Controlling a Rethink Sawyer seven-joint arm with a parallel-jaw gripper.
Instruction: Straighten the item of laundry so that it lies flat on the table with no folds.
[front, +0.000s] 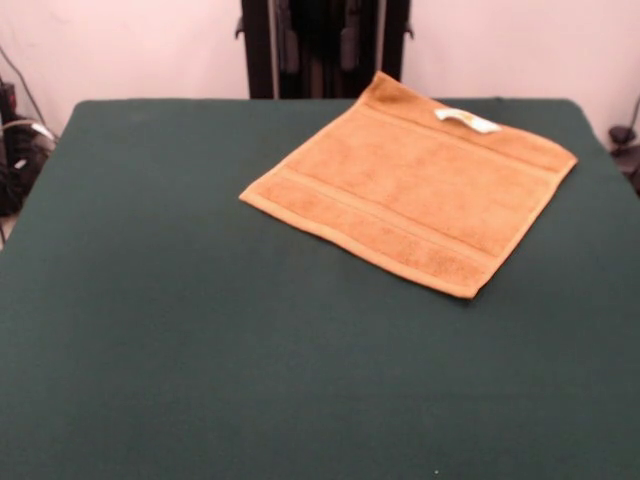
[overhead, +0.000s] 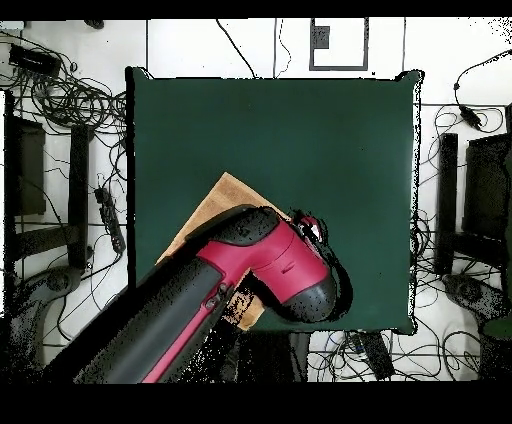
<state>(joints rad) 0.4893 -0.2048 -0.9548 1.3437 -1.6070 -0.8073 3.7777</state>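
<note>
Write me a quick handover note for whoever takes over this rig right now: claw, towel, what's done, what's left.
Claw: not visible in the front view; partly visible from overhead with the red and black arm, hanging over the towel.
Towel: spread out on the table, on the robot's side, turned diamond-wise, white label facing up near the far hem.
Done: in the front view it lies mostly flat, far corner sticking up, no folds seen.
Left: flatten that corner; the arm hides much of it from overhead.

No writing, brand, number or sign can be read anywhere. The small white label (front: 467, 120) sewn near one hemmed edge of the square orange-tan terry towel (front: 410, 190) shows no legible print.
</note>
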